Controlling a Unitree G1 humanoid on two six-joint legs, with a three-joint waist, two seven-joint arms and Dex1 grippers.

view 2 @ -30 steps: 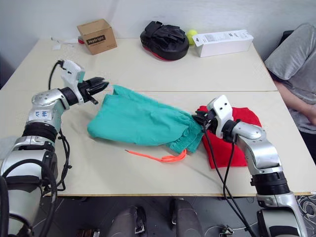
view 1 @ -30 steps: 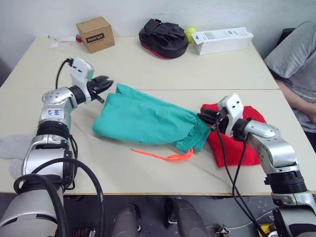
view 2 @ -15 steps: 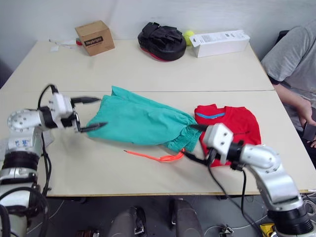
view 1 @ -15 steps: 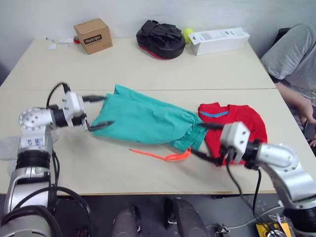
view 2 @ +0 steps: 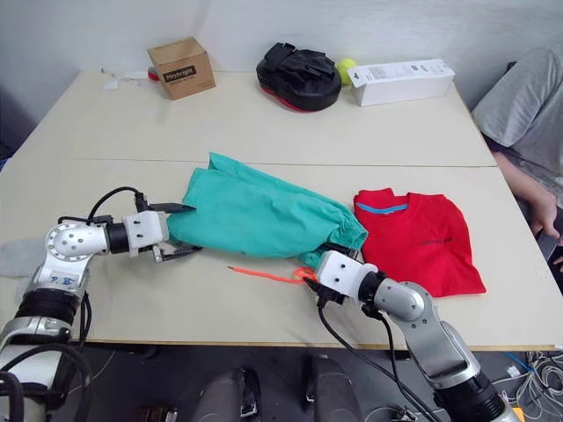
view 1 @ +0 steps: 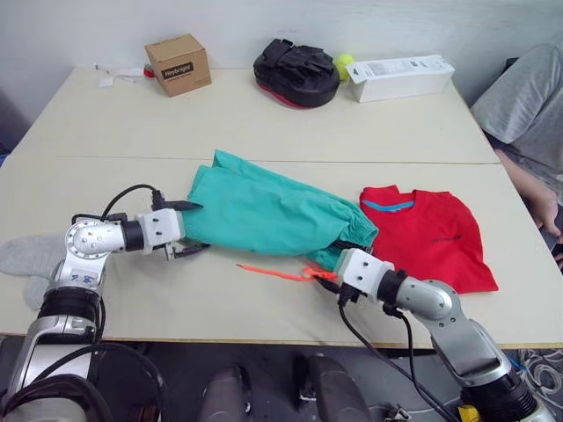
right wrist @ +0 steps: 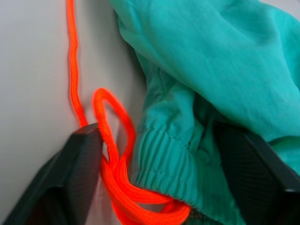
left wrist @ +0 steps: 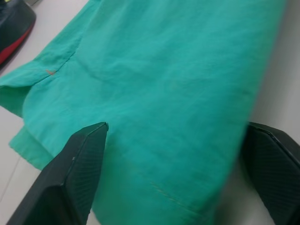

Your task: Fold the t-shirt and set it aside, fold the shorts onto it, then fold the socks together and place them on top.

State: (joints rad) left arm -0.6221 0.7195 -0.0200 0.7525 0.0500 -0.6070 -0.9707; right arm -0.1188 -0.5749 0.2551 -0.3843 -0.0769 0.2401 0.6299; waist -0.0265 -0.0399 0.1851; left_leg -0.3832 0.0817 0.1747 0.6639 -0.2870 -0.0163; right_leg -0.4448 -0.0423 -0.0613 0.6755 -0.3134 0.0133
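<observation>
The t-shirt (view 1: 428,236) lies folded on the desk (view 1: 264,114); the shorts (view 1: 268,214) sprawl beside it. Both end effectors, left (view 1: 187,228) and right (view 1: 327,280), gape unclenched around opposite shorts ends. Next, I'd guess: clamp, then fold.

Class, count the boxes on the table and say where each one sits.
2. A brown cardboard box sits at the far left of the table; a long white box lies at the far right, beside the yellow ball.
</observation>
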